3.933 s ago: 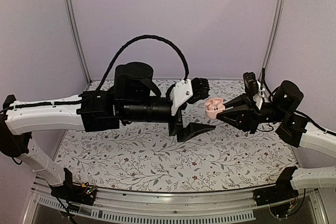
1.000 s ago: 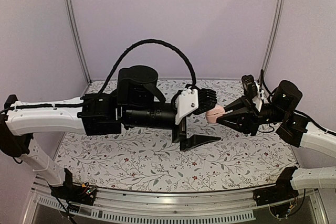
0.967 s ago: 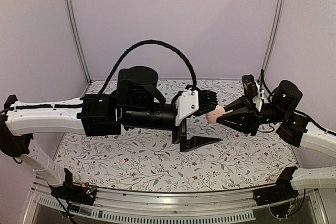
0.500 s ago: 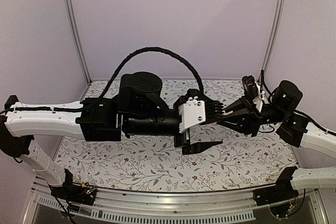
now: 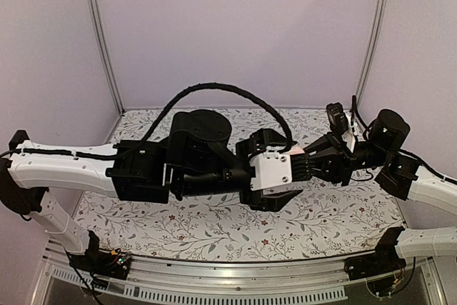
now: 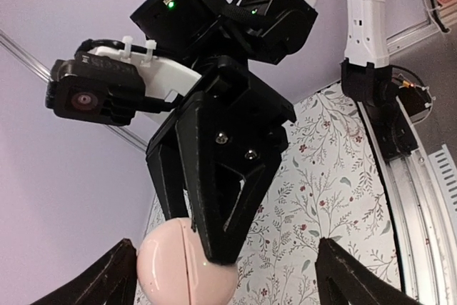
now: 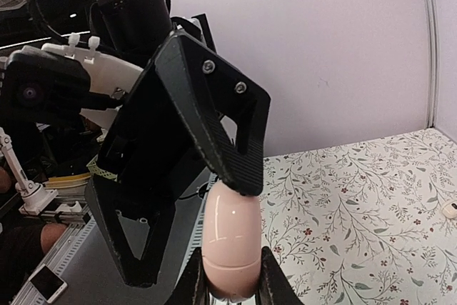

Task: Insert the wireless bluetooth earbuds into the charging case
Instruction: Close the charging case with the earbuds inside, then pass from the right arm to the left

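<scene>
The charging case (image 7: pixel 230 237) is a glossy pale pink pebble with its lid shut; a seam runs round it. My right gripper (image 7: pixel 232 282) is shut on its lower end and holds it in the air above the table. In the left wrist view the case (image 6: pixel 182 266) sits at the tips of the right gripper's black fingers (image 6: pixel 221 176). My left gripper (image 6: pixel 225 266) stands open and wide around it, and one ribbed finger (image 7: pixel 235 144) touches the case's far end. In the top view the left gripper (image 5: pixel 285 169) hides the case. The wireless bluetooth earbuds are out of view.
A floral cloth (image 5: pixel 200 223) covers the table under both arms. A small pale object (image 7: pixel 449 209) lies on the cloth at the right edge of the right wrist view. Purple walls and metal posts (image 5: pixel 98 33) enclose the back and sides.
The case's lid stood open earlier and is now shut. Over the last second my left gripper has moved right and turned, closing in around the case and hiding it from above. The right gripper has stayed put.
</scene>
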